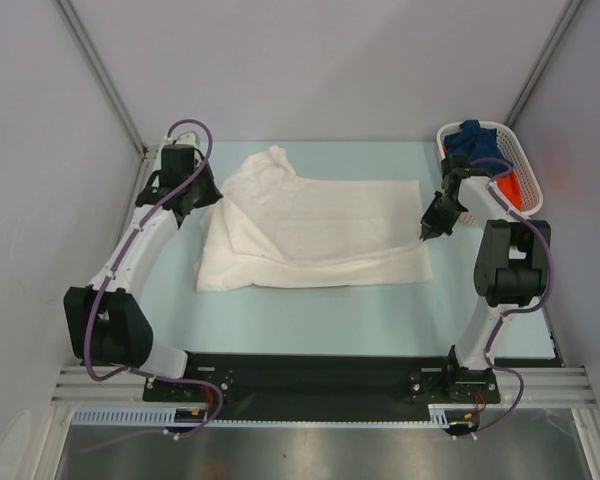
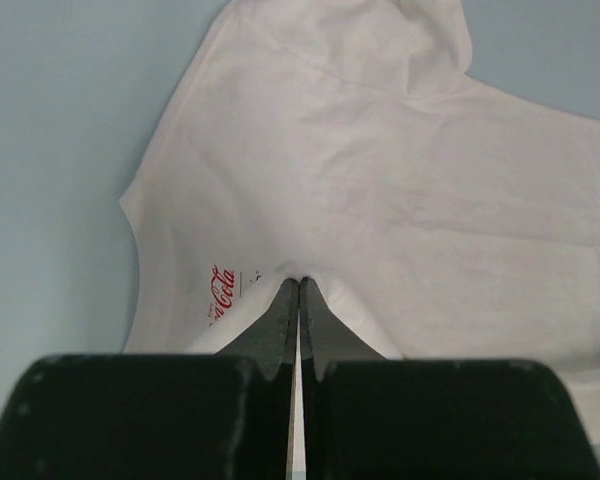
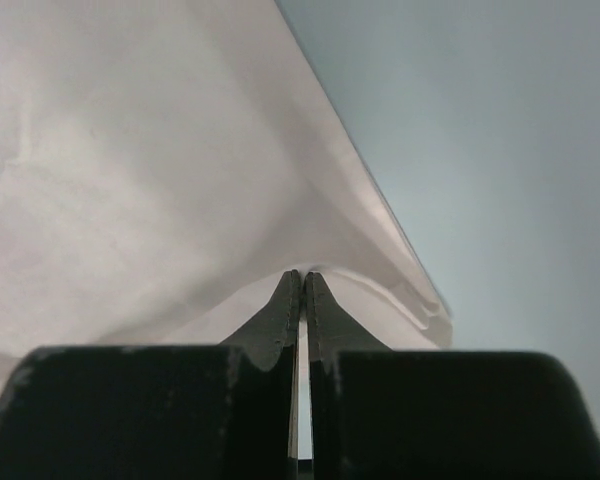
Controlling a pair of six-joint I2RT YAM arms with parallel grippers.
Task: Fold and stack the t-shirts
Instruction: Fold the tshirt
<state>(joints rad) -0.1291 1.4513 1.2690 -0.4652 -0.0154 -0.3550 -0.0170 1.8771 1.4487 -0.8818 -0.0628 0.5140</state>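
Pale blue tabletop, grey walls on three sides: I have the white shirt spread across the middle, bunched toward its far left corner. My left pincer is clamped tight on a pinch of cloth just beside the small red logo. My right pincer is clamped on the layered edge at the shirt's right side. The step, as I read it, is a fold, each grip raising a small peak of fabric. To do it well I would lift both pincers evenly and hold the cloth taut between them so no crease sets. I would lay edge onto edge before letting go. Far right, a white basket holds a blue shirt and an orange shirt, apart from the work and not yet folded.
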